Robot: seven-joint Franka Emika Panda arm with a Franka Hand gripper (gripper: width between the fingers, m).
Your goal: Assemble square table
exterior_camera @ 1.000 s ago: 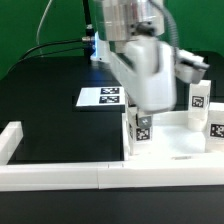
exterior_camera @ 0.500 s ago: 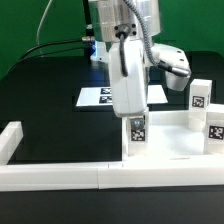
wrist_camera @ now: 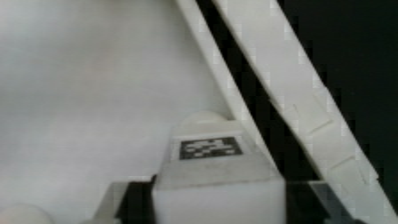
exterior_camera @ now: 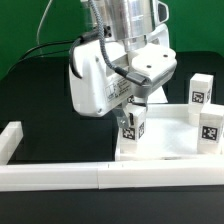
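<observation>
The square tabletop (exterior_camera: 170,148) lies flat, a white slab with a raised rim, at the exterior view's right. One white leg (exterior_camera: 133,124) with a black-and-white tag stands upright on its near left corner. My gripper (exterior_camera: 136,103) comes down from above and is shut on this leg's top. In the wrist view the leg (wrist_camera: 214,165) fills the space between the dark fingers (wrist_camera: 141,200), above the slab (wrist_camera: 89,100) and its rim (wrist_camera: 267,80). Two more tagged legs (exterior_camera: 199,92) (exterior_camera: 211,125) stand upright on the slab's right side.
A long low white wall (exterior_camera: 60,176) runs along the front, with a short return (exterior_camera: 10,140) at the exterior view's left. The table is black. Cables trail at the back left behind the arm.
The wrist has turned around the upright leg, and the arm's body has swung toward the exterior view's left. The leg has stayed on its corner of the slab.
</observation>
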